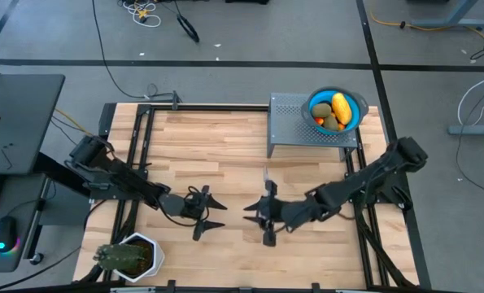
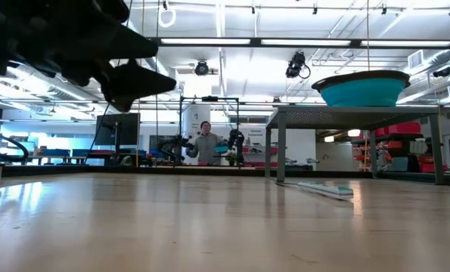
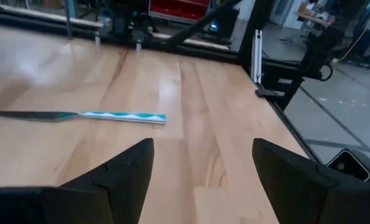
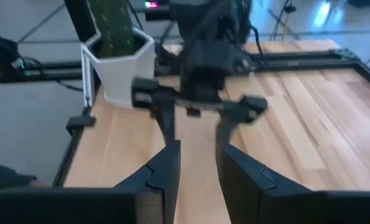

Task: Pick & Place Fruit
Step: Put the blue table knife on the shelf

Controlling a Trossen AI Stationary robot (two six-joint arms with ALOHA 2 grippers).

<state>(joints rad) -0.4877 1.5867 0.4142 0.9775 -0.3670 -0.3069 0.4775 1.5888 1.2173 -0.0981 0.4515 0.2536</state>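
The fruit lies in a blue bowl on a grey perforated stand at the table's far right: a yellow oblong piece, olive-brown pieces and orange-red bits. The small black ball does not show. In the low view only the bowl's wall is visible. Both grippers hover over the middle of the near half, tips facing each other, far from the fruit. My left gripper is wide open. My right gripper is open by a narrow gap, with nothing between its fingers.
A knife with a light-blue handle lies flat on the wood in front of the stand. A spiky green plant in a white pot stands at the near left corner. The knife lies between the grippers and the stand.
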